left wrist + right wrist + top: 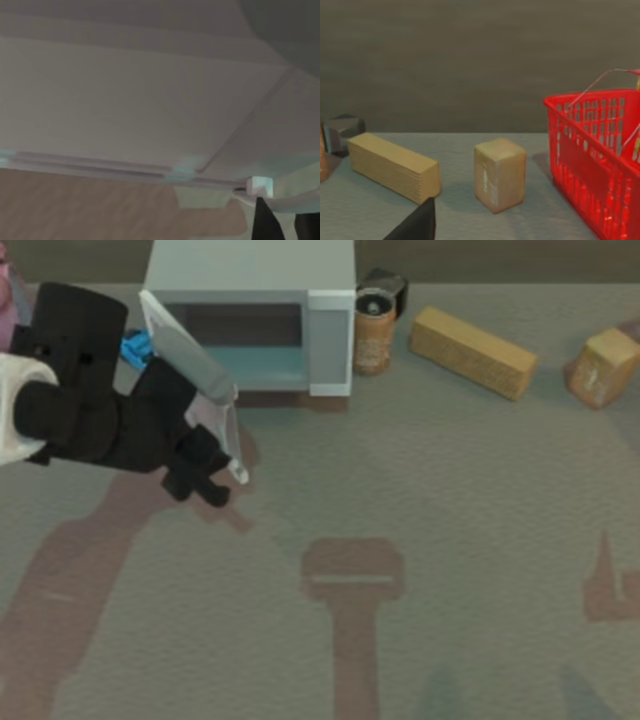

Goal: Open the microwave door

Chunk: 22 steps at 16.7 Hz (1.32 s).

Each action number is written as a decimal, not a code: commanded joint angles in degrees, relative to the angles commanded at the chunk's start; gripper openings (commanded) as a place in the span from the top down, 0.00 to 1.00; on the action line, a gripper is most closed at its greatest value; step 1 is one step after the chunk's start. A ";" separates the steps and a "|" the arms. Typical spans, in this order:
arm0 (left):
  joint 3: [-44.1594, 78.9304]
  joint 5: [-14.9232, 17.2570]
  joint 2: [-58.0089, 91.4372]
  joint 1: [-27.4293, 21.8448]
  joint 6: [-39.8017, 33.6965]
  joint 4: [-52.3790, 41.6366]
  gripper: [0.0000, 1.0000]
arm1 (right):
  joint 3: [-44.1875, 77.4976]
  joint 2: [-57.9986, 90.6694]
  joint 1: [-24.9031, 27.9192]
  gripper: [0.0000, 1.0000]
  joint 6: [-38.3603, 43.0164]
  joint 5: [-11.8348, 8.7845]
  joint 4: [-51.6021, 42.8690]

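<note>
Top view showed a grey-green table (pixel 420 540) with a faintly woven look, crossed by reddish-brown shadows, and a dark olive wall behind it along the far edge. The microwave (pixel 255 280) stood at the back of the table, left of centre, its pale teal inside exposed. The microwave door (pixel 190 365) was swung well out toward the left front, hinged at the microwave's left side. The left gripper (pixel 205 475) sat at the door's free edge, black fingers beside the white handle; whether they were clamped on it could not be told. A small blue thing (pixel 137 347) showed behind the left arm.

Just right of the microwave, touching or nearly so, stood a brown can (pixel 374 332), with a dark grey block (pixel 388 287) behind it. Further right lay a long tan block (pixel 472 352) and, near the right edge, a tan box (pixel 600 365).

The left wrist view was filled by the pale door panel (pixel 125 100) close up, with the table below.

The right wrist view showed the long tan block (pixel 392 167), the tan box (pixel 500 175) and a red basket (pixel 595 160) against the dark wall; only a black tip of the right gripper (pixel 417 225) was visible.

No writing or label could be read anywhere.
</note>
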 joint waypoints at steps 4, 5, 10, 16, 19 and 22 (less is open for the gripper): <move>0.00 0.00 0.00 0.00 0.00 0.00 1.00 | 0.00 0.00 0.00 0.00 0.00 0.00 0.00; 0.00 0.00 0.00 0.00 0.00 0.00 1.00 | 0.00 0.00 0.00 0.00 0.00 0.00 0.00; -0.04 1.45 -0.01 0.69 1.88 -0.97 1.00 | 0.00 0.00 0.00 0.00 0.00 0.00 0.00; 0.20 2.94 -0.10 2.02 4.64 -2.15 1.00 | 0.00 0.00 0.00 0.00 0.00 0.00 0.00; 0.20 2.94 -0.10 2.02 4.64 -2.15 1.00 | 0.00 0.00 0.00 0.00 0.00 0.00 0.00; 0.20 2.94 -0.10 2.02 4.64 -2.15 1.00 | 0.00 0.00 0.00 0.00 0.00 0.00 0.00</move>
